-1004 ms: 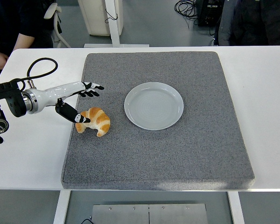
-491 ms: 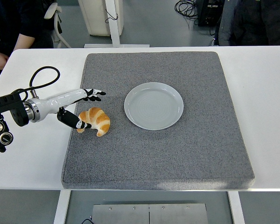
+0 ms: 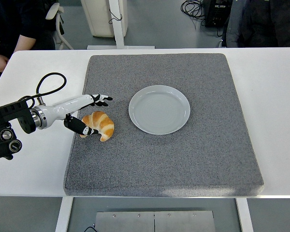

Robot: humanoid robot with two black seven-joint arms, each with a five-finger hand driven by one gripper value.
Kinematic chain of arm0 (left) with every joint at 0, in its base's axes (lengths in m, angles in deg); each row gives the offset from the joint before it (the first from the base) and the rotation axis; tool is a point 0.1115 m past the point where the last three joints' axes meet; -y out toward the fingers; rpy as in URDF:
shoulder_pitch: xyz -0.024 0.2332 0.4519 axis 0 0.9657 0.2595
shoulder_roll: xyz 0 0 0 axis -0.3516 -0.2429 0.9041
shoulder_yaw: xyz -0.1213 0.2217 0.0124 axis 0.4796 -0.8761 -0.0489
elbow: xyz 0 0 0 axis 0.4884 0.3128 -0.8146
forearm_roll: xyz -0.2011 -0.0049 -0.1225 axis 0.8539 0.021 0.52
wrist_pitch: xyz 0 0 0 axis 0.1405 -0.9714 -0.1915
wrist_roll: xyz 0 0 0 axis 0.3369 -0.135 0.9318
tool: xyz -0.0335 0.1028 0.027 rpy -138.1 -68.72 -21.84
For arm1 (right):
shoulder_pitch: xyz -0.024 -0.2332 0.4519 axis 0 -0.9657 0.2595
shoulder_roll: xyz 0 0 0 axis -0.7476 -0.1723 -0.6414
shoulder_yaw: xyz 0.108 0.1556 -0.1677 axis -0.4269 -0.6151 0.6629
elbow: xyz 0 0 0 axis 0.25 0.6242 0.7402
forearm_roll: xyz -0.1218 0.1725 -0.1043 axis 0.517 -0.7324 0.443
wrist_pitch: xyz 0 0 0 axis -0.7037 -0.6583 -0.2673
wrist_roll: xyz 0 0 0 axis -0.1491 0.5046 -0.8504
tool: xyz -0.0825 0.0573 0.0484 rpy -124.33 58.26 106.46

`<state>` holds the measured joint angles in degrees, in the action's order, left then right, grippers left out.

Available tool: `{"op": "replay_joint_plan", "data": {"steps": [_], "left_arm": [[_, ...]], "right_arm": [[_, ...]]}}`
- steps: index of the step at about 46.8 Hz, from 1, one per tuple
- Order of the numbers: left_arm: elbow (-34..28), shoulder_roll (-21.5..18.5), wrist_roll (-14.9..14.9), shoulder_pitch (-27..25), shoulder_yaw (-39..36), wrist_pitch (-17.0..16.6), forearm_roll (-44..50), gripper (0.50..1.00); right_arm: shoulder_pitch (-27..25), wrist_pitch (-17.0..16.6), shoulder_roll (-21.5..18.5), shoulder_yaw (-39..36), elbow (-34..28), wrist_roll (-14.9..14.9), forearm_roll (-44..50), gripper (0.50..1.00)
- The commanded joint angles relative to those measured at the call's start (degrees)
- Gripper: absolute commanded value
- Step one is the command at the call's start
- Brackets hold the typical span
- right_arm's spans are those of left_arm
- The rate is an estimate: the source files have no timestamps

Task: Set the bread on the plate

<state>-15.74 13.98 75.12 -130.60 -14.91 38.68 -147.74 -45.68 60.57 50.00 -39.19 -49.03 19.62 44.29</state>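
A golden croissant (image 3: 101,124) lies on the grey mat (image 3: 164,159), left of the empty white plate (image 3: 159,109). My left hand (image 3: 93,115) reaches in from the left edge and brackets the croissant. Its fingers (image 3: 100,99) are spread above the far side of the bread, and the thumb sits low against the near left side. The hand is open around the bread, not closed on it. The right arm is out of view.
The mat covers most of the white table (image 3: 275,96). A black cable (image 3: 48,84) loops over the left forearm. A person in dark clothes (image 3: 9,29) stands at the top left, another at the top right (image 3: 266,21).
My left arm has slid right and a little nearer, bringing the fingers and thumb closer around the croissant. The croissant and plate have not moved.
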Motion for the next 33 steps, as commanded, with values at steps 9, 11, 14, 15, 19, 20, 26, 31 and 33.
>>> {"op": "replay_joint_plan", "data": {"steps": [9, 11, 14, 15, 19, 20, 26, 31, 33], "left_arm": [[0.08, 0.11, -0.18, 0.63, -0.04, -0.07, -0.91, 0.868], [0.08, 0.19, -0.36, 0.72, -0.04, -0.07, -1.0, 0.868], [0.26, 0.2, -1.06, 0.9, -0.13, -0.51, -1.0, 0.868], [0.35, 0.2, -1.23, 1.07, -0.13, -0.77, -1.0, 0.868], [0.96, 0.54, -2.29, 1.95, -0.13, -1.48, -1.0, 0.868], [1.14, 0.98, -2.55, 2.04, -0.22, -1.65, -1.0, 0.868], [2.54, 2.13, -3.52, 2.74, -0.22, -2.27, -1.0, 0.868], [3.07, 2.13, -4.31, 2.83, -0.13, -2.62, -1.0, 0.868], [3.33, 2.22, -4.75, 2.92, -0.13, -2.62, -1.0, 0.868]], "right_arm": [[0.02, 0.03, 0.0, 0.0, 0.0, 0.0, 0.0, 1.0], [0.02, 0.03, 0.0, 0.0, 0.0, 0.0, 0.0, 1.0], [0.02, 0.03, 0.0, 0.0, 0.0, 0.0, 0.0, 1.0], [0.02, 0.03, 0.0, 0.0, 0.0, 0.0, 0.0, 1.0], [0.02, 0.03, 0.0, 0.0, 0.0, 0.0, 0.0, 1.0], [0.02, -0.05, 0.0, 0.0, 0.0, 0.0, 0.0, 1.0], [0.02, 0.03, 0.0, 0.0, 0.0, 0.0, 0.0, 1.0], [0.02, 0.03, 0.0, 0.0, 0.0, 0.0, 0.0, 1.0], [0.02, 0.03, 0.0, 0.0, 0.0, 0.0, 0.0, 1.0]]}}
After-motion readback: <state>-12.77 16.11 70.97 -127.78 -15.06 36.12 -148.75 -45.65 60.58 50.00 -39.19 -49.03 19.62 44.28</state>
